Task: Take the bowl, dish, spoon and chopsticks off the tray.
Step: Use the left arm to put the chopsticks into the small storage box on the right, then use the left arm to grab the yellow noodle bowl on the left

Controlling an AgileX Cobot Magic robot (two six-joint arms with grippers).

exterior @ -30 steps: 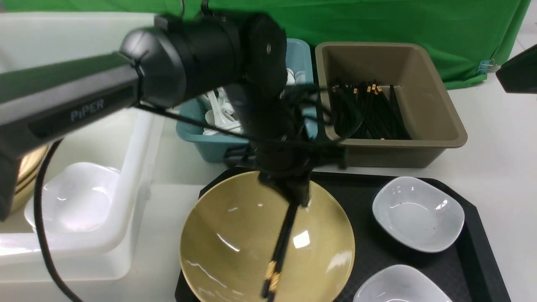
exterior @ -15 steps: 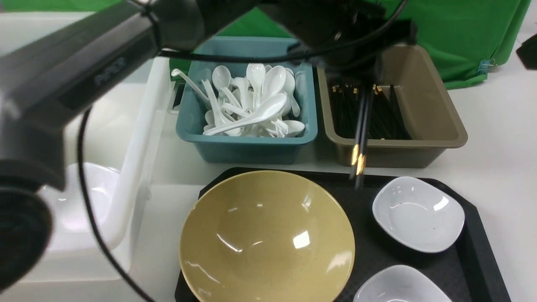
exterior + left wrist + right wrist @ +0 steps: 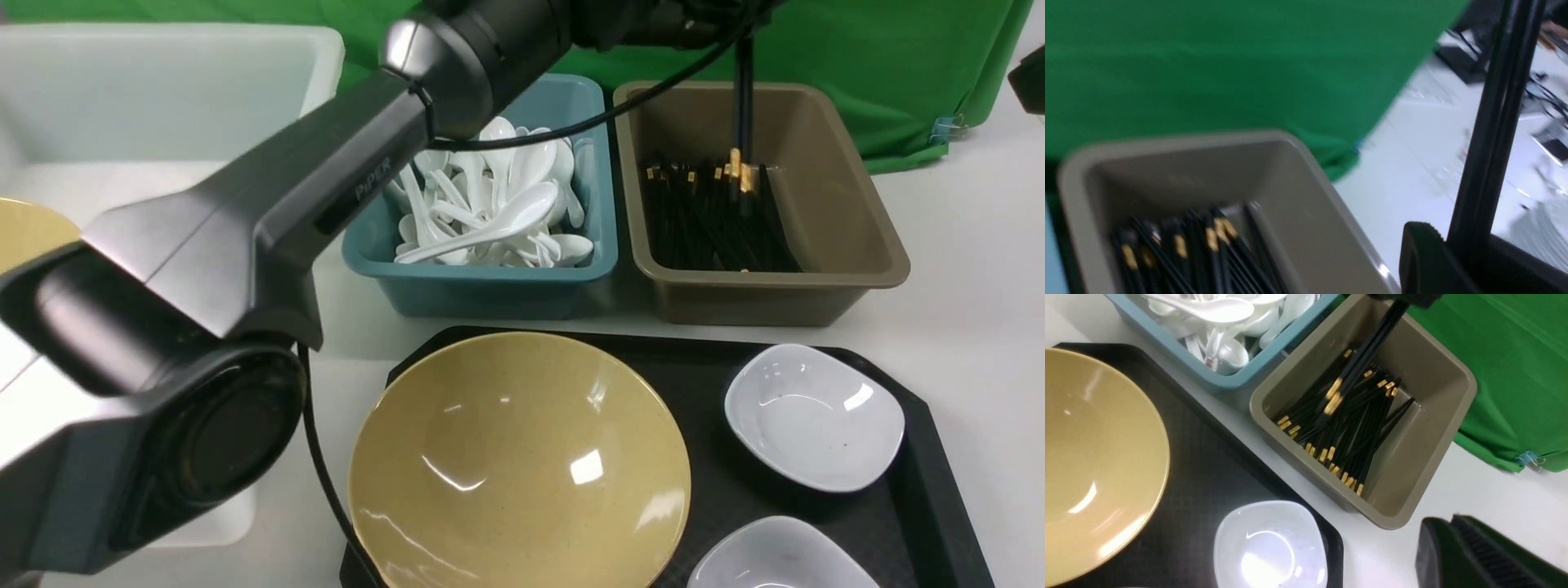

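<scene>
My left gripper (image 3: pixel 739 28) reaches over the brown tub (image 3: pixel 857 245) and is shut on the pair of black chopsticks (image 3: pixel 743 122). They hang upright, their gold-banded lower ends among the chopsticks piled in the tub. In the left wrist view the chopsticks (image 3: pixel 1494 122) stand clamped in the gripper (image 3: pixel 1470 245). The mustard bowl (image 3: pixel 519 461) sits empty on the black tray (image 3: pixel 922 408), beside two white dishes (image 3: pixel 814 416) (image 3: pixel 780 555). No spoon shows on the tray. My right gripper (image 3: pixel 1453 524) is shut and empty, right of the tub.
A blue tub (image 3: pixel 490 286) full of white spoons stands left of the brown tub, behind the tray. A big white crate (image 3: pixel 163 98) at the left holds another tan bowl (image 3: pixel 24 229). A green cloth hangs behind.
My left gripper lifted the chopsticks out of the bowl and carried them back and right over the brown tub. The right gripper drew off to the right edge.
</scene>
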